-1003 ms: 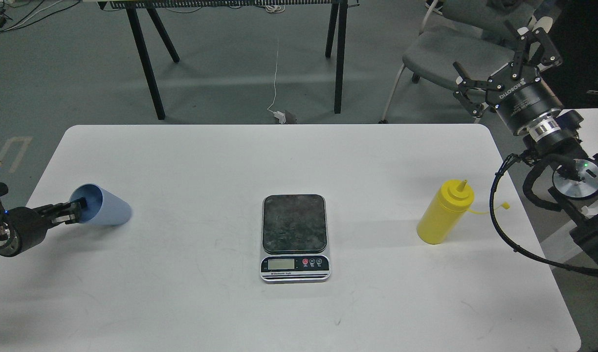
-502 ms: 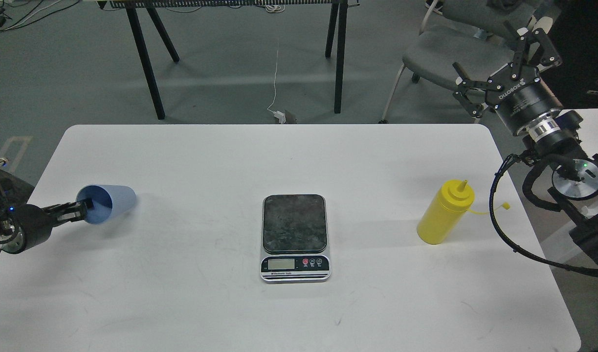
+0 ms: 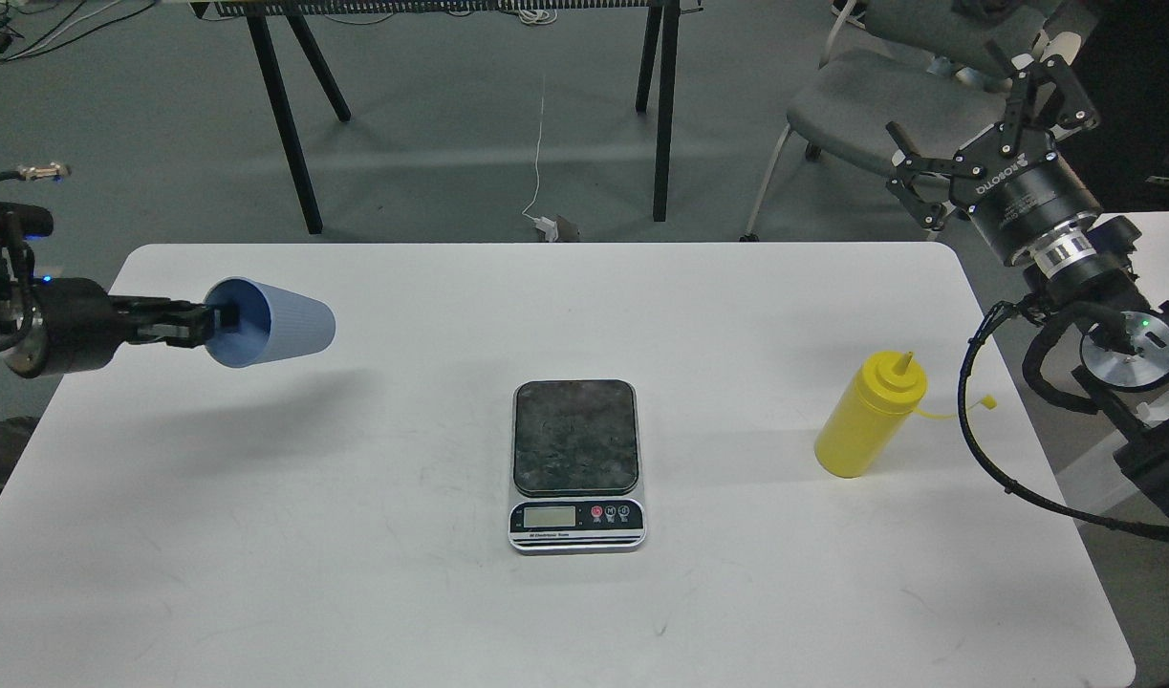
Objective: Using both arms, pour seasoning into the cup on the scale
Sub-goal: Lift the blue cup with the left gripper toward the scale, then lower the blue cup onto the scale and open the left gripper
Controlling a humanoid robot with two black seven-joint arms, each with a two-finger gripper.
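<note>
While the white table [image 3: 355, 573] fills most of the view, its top carries only two things: the scale [image 3: 576, 465] at the centre and the seasoning [image 3: 869, 415] at the right.

Behind the table, on the grey floor, stand the black legs of a bench [image 3: 288, 115] on the far left and a grey chair [image 3: 871, 96] on the far right.

At the right edge the right arm [image 3: 1081, 315] rises past the table's corner, with a black cable looping down beside it. Its right gripper [image 3: 985, 110] hangs over the floor near the chair, fingers spread wide and grasping nothing, well apart from the seasoning.

From the left edge the left arm [image 3: 58, 325] reaches out slanting downward over the far left part of the table. Its left gripper [image 3: 206, 320] is clenched on the rim of the cup [image 3: 273, 322], one finger inside the mouth. The cup is held tilted in the air, mouth toward the left and base toward the right, with its shadow on the table below it. It is well apart from the scale, to the scale's far left.

The scale has a dark platform with nothing on it, and its display and buttons face the near edge.

The seasoning stands upright, nozzle up, with its small cap hanging on a thin tether to the right.
</note>
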